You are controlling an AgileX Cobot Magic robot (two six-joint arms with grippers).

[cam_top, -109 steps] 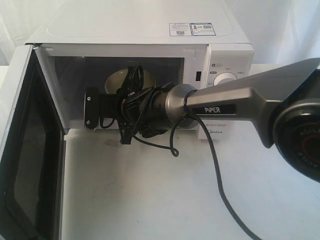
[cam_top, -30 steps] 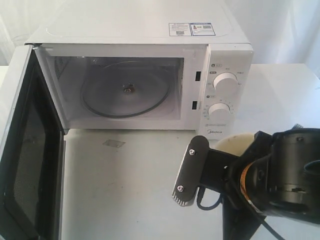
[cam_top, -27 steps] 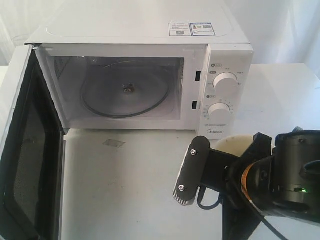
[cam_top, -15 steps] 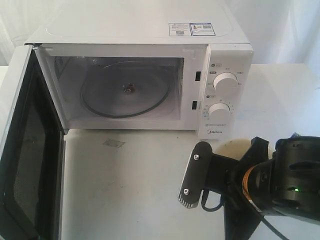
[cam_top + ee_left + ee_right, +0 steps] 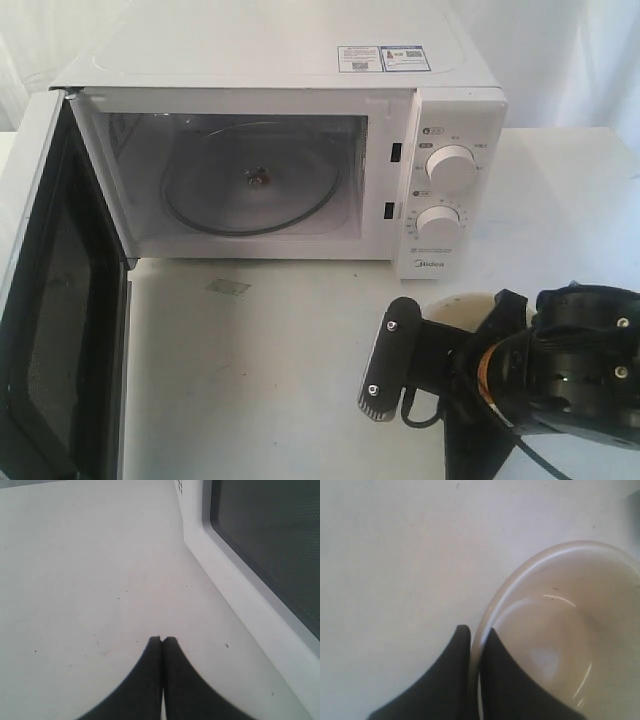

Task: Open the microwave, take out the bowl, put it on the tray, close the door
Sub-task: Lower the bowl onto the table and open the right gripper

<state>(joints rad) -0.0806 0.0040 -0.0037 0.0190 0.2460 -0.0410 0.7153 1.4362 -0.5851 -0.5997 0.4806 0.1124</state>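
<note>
The white microwave [image 5: 300,60] stands at the back with its door [image 5: 50,300] swung wide to the left. Inside it only the glass turntable [image 5: 250,180] shows. The cream bowl [image 5: 462,308] is out in front of the dials, low over the table, and the right arm's wrist hides most of it. My right gripper [image 5: 476,630] is shut on the rim of the bowl [image 5: 570,630], one finger inside and one outside. My left gripper [image 5: 162,639] is shut and empty, over the table beside the door [image 5: 270,545]. The tray is out of view.
The white tabletop [image 5: 250,380] stretches in front of the microwave, with a small grey patch [image 5: 228,287] near the cavity's edge. The open door takes up the left side. A white curtain hangs behind.
The right gripper has drawn the bowl out of the microwave to the front right. Over the last second it has sunk a little lower with it. The left gripper view gives no earlier frame.
</note>
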